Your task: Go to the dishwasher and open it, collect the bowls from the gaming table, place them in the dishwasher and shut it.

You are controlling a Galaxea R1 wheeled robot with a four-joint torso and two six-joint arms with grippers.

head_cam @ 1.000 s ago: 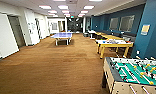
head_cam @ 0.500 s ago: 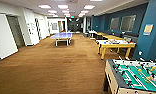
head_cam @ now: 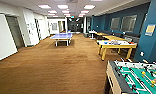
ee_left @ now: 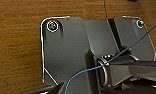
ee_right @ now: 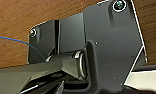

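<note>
Gaming table: I see the long white rectangular tabletop with a yellowish edge and yellow legs [head_cam: 117, 45] to the right of the room's middle, near the dark blue wall; small colourful things lie on it, too blurred for me to name, and I cannot make out any bowls on it.
Nearer table: a table-football table with a green pitch, pale wooden sides and rods with handles [head_cam: 136, 77] sits closest to me, low on the right, well apart from the white-topped one.
Farther tables: plain yellow tables [head_cam: 111, 37] run along the blue wall behind the gaming table.
Blue table: a flat blue table-tennis table on thin legs [head_cam: 62, 36] stands mid-room, farther off.
Floor: brown, carpet-like, with a fine horizontal grain [head_cam: 56, 65]; the same brown surface lies beneath both wrists.
Walls: white panels and a grey door on the left [head_cam: 15, 31]; deep blue wall with framed windows on the right [head_cam: 154, 37].
Ceiling: square lit panels in rows [head_cam: 62, 6].
Left tool: I cannot tell whether it is released or clenched; a thin blue cable [ee_left: 94, 67] crosses the dark robot plate.
Right tool: I cannot tell its state either.
</note>
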